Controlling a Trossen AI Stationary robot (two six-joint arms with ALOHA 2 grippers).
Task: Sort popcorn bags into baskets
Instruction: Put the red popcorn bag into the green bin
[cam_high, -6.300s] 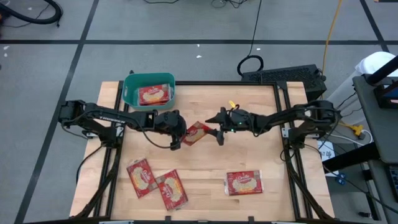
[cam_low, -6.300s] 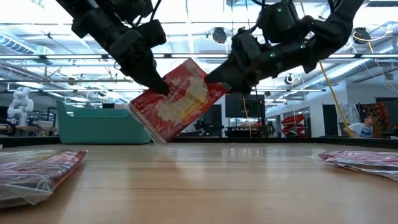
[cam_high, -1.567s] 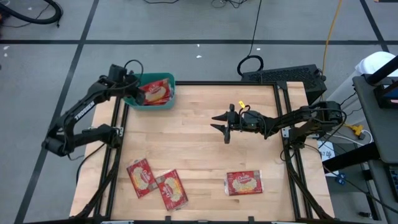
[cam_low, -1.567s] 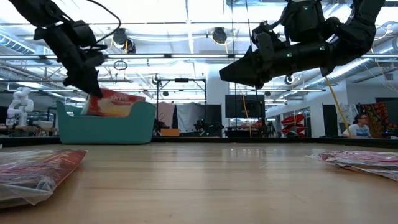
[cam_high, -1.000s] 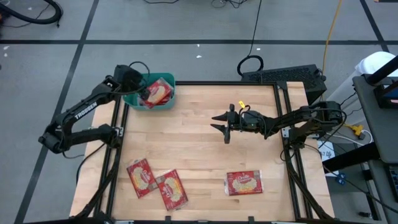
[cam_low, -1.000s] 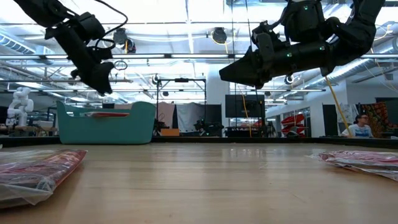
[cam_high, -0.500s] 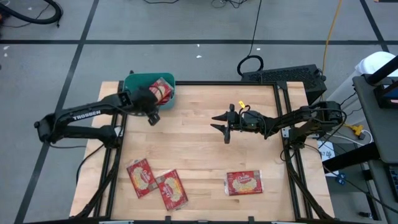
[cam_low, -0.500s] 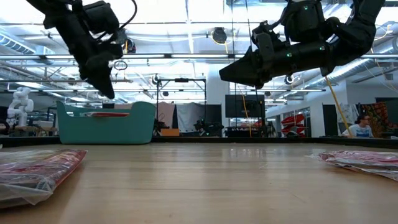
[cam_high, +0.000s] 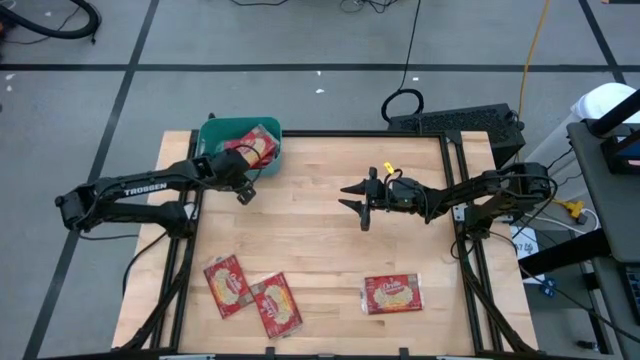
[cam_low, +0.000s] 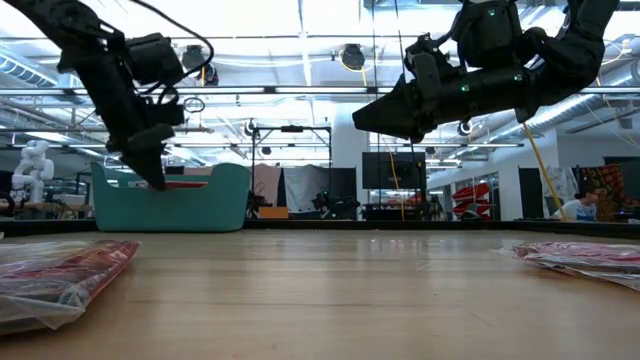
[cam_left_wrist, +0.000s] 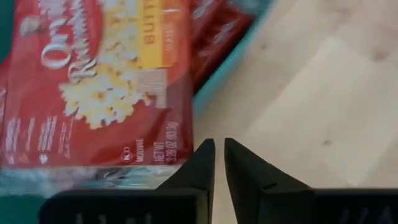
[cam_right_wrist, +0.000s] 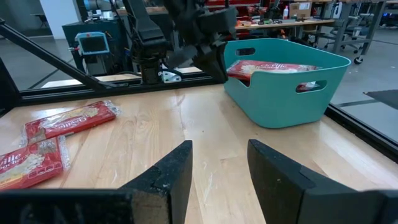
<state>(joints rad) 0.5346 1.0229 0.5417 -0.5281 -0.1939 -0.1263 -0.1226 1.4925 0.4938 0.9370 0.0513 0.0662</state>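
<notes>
Teal plastic basket (cam_high: 215, 133), rounded and low-walled, is seen holding glossy red popcorn bags (cam_high: 255, 146). Beside its front edge the left gripper (cam_high: 244, 190) is angled down, fingers nearly pressed together. Mid-table, the right gripper (cam_high: 356, 202) is held raised and spread.

Teal basket (cam_high: 213, 131); red popcorn bags (cam_high: 392, 295) w/ yellowish-white popcorn print; dark arms; light wood table (cam_high: 320, 250).
</notes>
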